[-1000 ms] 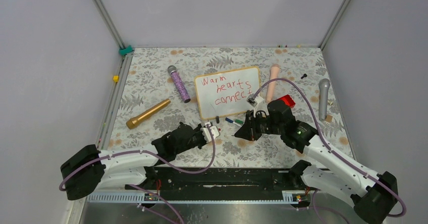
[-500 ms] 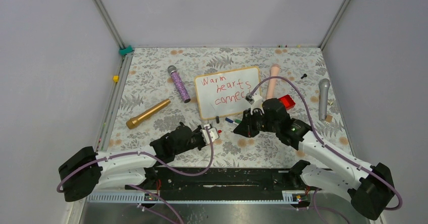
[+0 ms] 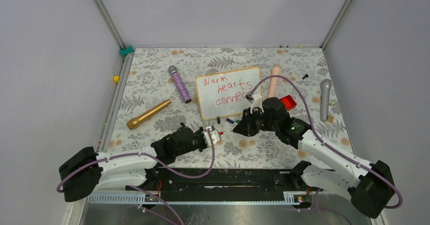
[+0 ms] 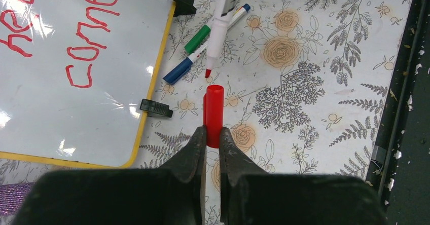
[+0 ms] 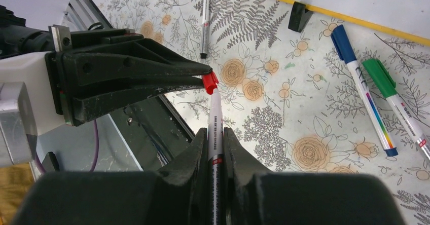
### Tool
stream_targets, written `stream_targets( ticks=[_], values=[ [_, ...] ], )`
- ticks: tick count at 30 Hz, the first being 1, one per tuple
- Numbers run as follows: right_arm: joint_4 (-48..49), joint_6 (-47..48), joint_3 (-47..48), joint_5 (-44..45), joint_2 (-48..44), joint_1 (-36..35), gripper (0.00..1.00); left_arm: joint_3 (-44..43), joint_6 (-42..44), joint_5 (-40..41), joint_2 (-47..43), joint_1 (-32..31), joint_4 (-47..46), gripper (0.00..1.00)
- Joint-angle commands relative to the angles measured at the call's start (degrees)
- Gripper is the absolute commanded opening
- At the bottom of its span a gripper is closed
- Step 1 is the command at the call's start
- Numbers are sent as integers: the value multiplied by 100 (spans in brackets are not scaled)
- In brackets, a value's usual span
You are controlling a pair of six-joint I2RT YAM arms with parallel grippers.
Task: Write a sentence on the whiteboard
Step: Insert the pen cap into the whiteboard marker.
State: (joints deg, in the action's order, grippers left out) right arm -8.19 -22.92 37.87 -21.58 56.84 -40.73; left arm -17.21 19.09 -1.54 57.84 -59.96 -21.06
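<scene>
The whiteboard (image 3: 205, 101) lies flat at the table's middle, with the red sentence "Warm hearts connect" (image 3: 230, 89) on it. Its near corner shows in the left wrist view (image 4: 50, 113) with the letters "conne" (image 4: 83, 47). My left gripper (image 4: 213, 133) is shut on a red marker cap (image 4: 214, 108), its open end pointing away. My right gripper (image 5: 215, 134) is shut on a white marker (image 5: 215, 114). Its red tip (image 4: 207, 73) sits just short of the cap's mouth. Both grippers meet in front of the board, the left (image 3: 217, 133) and the right (image 3: 238, 128).
A blue marker (image 5: 361, 85) and a green marker (image 5: 391, 97) lie in front of the board, and a black marker (image 5: 205, 17) lies nearby. Purple (image 3: 179, 84), gold (image 3: 148, 114), pink (image 3: 274, 80) and grey (image 3: 324, 99) microphones lie around. A red block (image 3: 288, 102) sits right of the board.
My right gripper has moved slightly forward with the marker, bringing its tip up to the red cap. My left gripper has edged slightly right.
</scene>
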Motion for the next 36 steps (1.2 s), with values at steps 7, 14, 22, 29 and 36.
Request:
stream_targets(
  ticks=[7,14,22,29,36],
  values=[
    [240,-72,277,-103,60,-46,0,-89,73,-77,23,-50,-208,0],
    [124,-72,185,-98,12,-47,0,-89,68,-59,18,-59,-188,0],
    [156,-133,77,-169,-12,-53,0,-89,68,-26,25,-67,-190,0],
    [95,-125,27,-202,-4,-53,0,-89,76,-6,24,-68,-189,0],
    [90,-158,-39,-238,-22,-69,0,-83,77,5,16,-72,-188,0]
  ],
)
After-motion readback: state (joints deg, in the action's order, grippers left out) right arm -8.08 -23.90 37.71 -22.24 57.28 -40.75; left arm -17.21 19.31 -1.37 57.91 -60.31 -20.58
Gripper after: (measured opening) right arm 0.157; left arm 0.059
